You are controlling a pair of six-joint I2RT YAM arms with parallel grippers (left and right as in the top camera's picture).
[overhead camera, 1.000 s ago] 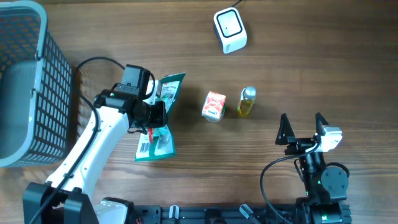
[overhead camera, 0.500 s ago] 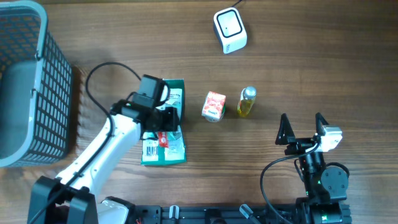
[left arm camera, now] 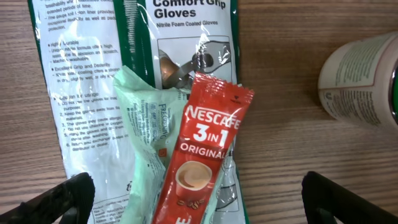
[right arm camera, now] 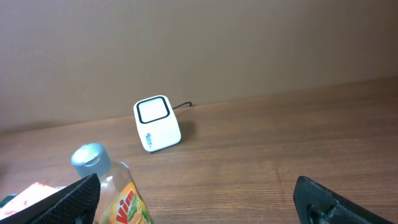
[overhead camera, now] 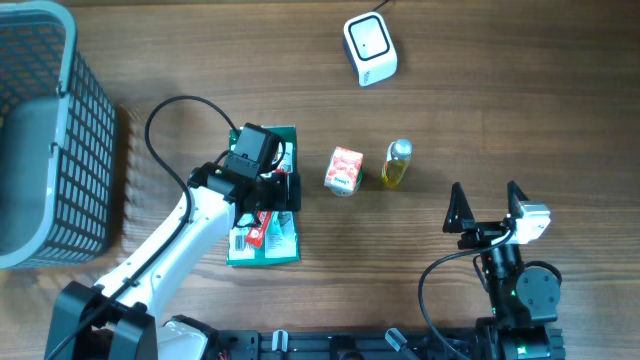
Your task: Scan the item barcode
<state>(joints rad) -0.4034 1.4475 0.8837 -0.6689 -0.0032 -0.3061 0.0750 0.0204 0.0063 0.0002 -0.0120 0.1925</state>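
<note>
The white barcode scanner (overhead camera: 370,47) stands at the table's far edge and shows in the right wrist view as the scanner (right arm camera: 157,123). A green-and-white gloves pack (overhead camera: 265,245) lies flat on the table. On it lie a red Nescafe sachet (left arm camera: 205,149) and a pale green sachet (left arm camera: 146,143). My left gripper (overhead camera: 283,192) (left arm camera: 202,202) hovers over these, open and holding nothing. My right gripper (overhead camera: 485,205) (right arm camera: 199,205) stands open at the near right, with nothing in it. A yellow Vim bottle (overhead camera: 397,165) (right arm camera: 118,193) lies ahead of it.
A small red-and-white carton (overhead camera: 344,170) lies between the gloves pack and the bottle. A pale rounded container (left arm camera: 360,81) shows at the right edge of the left wrist view. A grey mesh basket (overhead camera: 40,130) fills the left side.
My left gripper moved right with the gloves pack and opened. The pack now lies flat and squared on the table. The right arm has not moved.
</note>
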